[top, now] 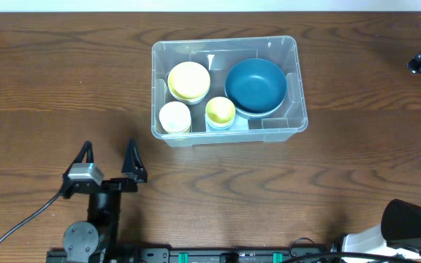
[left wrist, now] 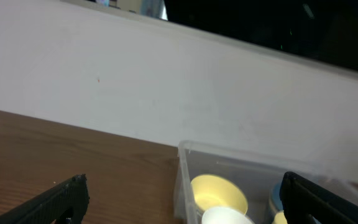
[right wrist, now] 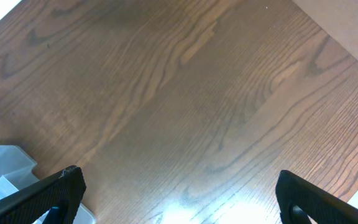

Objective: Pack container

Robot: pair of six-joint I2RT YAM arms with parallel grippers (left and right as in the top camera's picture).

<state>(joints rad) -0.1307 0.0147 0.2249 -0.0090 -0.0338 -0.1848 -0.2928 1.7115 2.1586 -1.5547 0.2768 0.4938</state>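
Container [top: 269, 133] upper centre of overhead frame. Inside: blue bowl [top: 256, 86], yellow bowl [top: 188, 80], white cup [top: 175, 117], small yellow cup [top: 220, 111]. Nothing loose seen outside; packing looks done. Left gripper [top: 109, 150] lower left, jaws wide, empty. Right gripper [right wrist: 179, 186] upper right, also wide, empty.

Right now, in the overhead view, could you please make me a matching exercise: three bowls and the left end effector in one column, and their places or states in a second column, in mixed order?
Column one:
1. blue bowl
2. pale yellow bowl
3. white bowl
4. left end effector

Column two:
a. open, outside the container
b. container's left side, far from the robot
c. container's right half
d. container's left side, near the robot

Pairs: 1-c; 2-b; 3-d; 4-a
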